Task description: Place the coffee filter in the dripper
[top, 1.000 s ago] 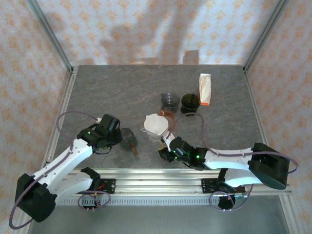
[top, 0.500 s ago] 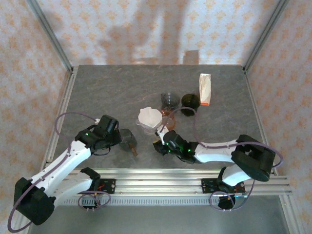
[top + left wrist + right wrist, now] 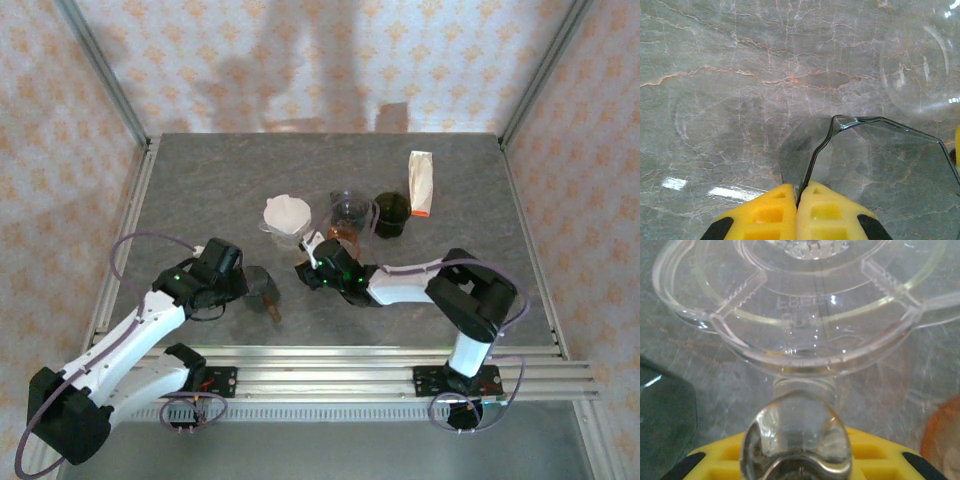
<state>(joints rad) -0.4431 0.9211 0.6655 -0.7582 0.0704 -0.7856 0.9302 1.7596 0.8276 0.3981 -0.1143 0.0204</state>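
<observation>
- Right wrist view: the right hand [image 3: 797, 452] gripped the clear dripper [image 3: 805, 335] by its handle.
- From above, the white filter [image 3: 287, 212] sat inside it, upper left of that hand.
- The left hand [image 3: 797, 200] pinched a grey plastic piece [image 3: 880, 160].

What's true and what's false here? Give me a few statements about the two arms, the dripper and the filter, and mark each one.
1. The white filter sits in the clear dripper. True.
2. The right gripper is closed on the dripper's handle. True.
3. The left gripper is open and empty. False: its fingers are pinched shut on the edge of a dark tinted piece.
4. The white packet is next to the left arm. False: it is at the far right of the table, beside the dark cup.
</observation>
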